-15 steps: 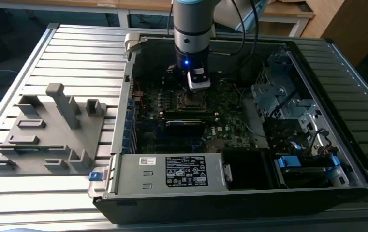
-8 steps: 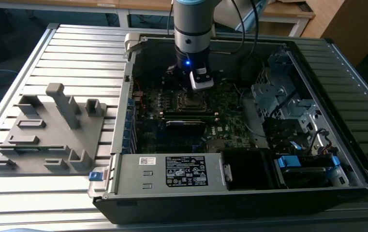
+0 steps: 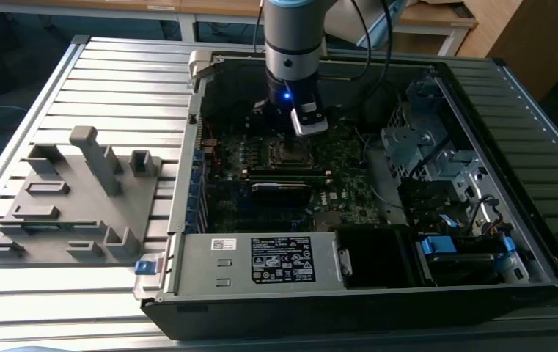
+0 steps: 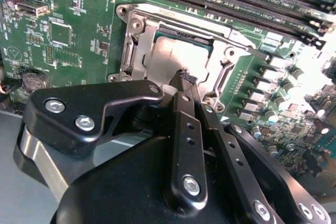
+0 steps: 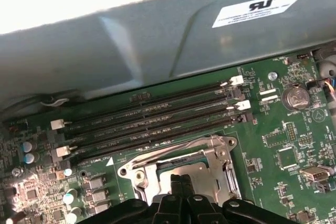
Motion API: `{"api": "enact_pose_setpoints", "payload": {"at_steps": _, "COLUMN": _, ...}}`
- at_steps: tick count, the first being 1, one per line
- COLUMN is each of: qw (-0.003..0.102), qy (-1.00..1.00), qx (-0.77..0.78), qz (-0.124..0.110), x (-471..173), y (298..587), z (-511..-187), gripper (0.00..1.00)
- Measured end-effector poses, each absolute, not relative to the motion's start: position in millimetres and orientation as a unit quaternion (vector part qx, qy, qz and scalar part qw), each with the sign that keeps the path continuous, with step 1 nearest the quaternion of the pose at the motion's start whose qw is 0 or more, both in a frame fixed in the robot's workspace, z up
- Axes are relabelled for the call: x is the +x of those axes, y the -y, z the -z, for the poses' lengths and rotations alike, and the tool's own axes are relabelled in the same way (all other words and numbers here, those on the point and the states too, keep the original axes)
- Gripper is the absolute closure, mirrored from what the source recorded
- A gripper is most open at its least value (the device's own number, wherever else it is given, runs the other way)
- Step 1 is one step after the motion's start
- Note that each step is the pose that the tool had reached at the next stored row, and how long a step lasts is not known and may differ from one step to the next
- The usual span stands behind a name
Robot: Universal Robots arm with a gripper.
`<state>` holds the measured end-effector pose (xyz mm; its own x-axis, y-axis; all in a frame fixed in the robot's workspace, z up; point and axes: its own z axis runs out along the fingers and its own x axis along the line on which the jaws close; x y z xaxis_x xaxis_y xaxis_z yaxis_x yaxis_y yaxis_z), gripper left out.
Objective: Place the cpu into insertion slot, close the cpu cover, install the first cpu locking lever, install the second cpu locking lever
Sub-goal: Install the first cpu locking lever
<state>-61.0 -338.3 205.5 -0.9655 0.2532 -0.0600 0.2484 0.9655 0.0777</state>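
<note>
Over the socket, the gripper (image 4: 184, 77) holds its fingers together, seemingly pressing the cpu cover (image 4: 157, 35) shut on the cpu (image 4: 168, 53); steady, square pressure suits.

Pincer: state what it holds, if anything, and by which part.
Nothing is held. The pincer is shut with its tips together, poised over the cpu, which lies in the socket with the cpu cover around it.

The pincer (image 4: 185, 78), its fingers pressed together, is being held just above the cpu (image 4: 168, 56), which is lying in its socket. The cpu cover (image 4: 137, 38) is being seen lying flat around it on the green motherboard (image 4: 79, 30).
</note>
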Motion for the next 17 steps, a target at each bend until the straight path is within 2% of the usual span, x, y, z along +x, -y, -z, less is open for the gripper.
{"api": "enact_pose_setpoints", "payload": {"at_steps": 17, "qw": 0.034, "qy": -0.995, "qx": 0.087, "qz": -0.028, "x": -54.8, "y": 338.1, "z": -205.3, "gripper": 0.89}}
